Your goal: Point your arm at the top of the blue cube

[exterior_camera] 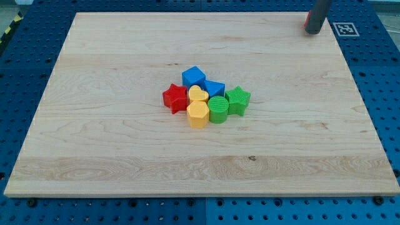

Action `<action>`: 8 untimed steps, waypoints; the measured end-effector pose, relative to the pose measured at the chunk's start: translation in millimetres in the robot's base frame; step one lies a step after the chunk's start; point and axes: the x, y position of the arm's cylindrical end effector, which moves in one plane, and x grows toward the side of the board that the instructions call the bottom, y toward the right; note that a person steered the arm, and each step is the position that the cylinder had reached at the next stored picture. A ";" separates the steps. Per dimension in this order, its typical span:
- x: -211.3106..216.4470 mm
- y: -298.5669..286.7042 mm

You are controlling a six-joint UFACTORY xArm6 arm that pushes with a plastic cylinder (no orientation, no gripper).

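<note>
The blue cube (194, 77) sits just above the board's middle, at the top of a tight cluster of blocks. Touching it are a blue triangular block (214, 88) at its lower right and a yellow heart (198, 95) below it. A red star (175, 97) lies at the cluster's left. A yellow hexagon (197, 115), a green cylinder (219, 109) and a green star (237, 100) form the lower right. My tip (313, 31) stands at the board's top right corner, far to the upper right of the blue cube and right up against a red block.
The wooden board (94, 144) lies on a blue perforated table (19, 69). A black and white marker tag (345, 29) sits just off the board's top right corner, next to my tip.
</note>
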 end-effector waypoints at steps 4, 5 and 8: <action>75.0 -43.3; 75.0 -67.3; 72.1 -143.8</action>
